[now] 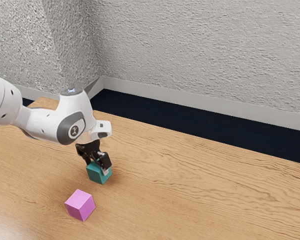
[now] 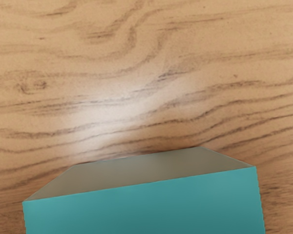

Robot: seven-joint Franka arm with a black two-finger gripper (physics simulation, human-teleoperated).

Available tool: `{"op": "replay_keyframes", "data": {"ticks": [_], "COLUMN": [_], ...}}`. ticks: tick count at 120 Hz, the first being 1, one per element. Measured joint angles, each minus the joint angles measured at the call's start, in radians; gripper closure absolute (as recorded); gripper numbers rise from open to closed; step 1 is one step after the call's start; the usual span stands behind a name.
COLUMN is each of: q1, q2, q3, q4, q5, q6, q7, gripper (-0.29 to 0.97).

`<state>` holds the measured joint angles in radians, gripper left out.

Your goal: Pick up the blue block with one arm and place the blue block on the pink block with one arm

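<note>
The pink block (image 1: 80, 204) sits closest to the tabletop's (image 1: 200, 180) near edge, toward the exterior view's left. It stands flat on the wood with one corner turned toward the camera, and nothing touches it.

Just beyond it, and slightly toward the exterior view's right, is the blue block (image 1: 96, 175), which is rendered in a teal shade. It is near the pink block but clearly apart from it, with a strip of bare wood between the two. It is low at the tabletop, though whether its underside rests on the wood or hangs just above it cannot be told.

The black gripper (image 1: 98, 168) comes down on the blue block from above. Its jaws are open around the block, one finger beside each of two opposite sides, and the light pad of the finger on the exterior view's right lies in front of the block's face.

In the wrist view, the blue block (image 2: 146, 207) lies directly under the hand. Its teal top and one shaded side face are turned to the camera, with wood grain (image 2: 136, 73) and a soft pale glare spreading beyond it.

Above the gripper, the white arm (image 1: 45, 122) reaches in from the exterior view's left, its grey-capped wrist joint bent down toward the block.

Farther back, the tabletop runs to its far edge. Behind that is a dark floor (image 1: 215, 125), then a pale baseboard (image 1: 205, 102) and a rough grey wall (image 1: 200, 45).
</note>
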<state>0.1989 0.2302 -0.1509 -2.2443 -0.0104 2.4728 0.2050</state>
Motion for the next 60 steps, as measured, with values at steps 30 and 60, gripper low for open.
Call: {"op": "replay_keyframes", "data": {"ticks": [30,60], "q1": [-0.001,-0.001], "q2": [0.008,0.009], "q3": [-0.001,-0.001], "q4": [0.0,-0.003], "q5": [0.0,0.0], "q6": [0.011,0.011], "q7": [-0.003,-0.019], "gripper": [0.0,0.0]}}
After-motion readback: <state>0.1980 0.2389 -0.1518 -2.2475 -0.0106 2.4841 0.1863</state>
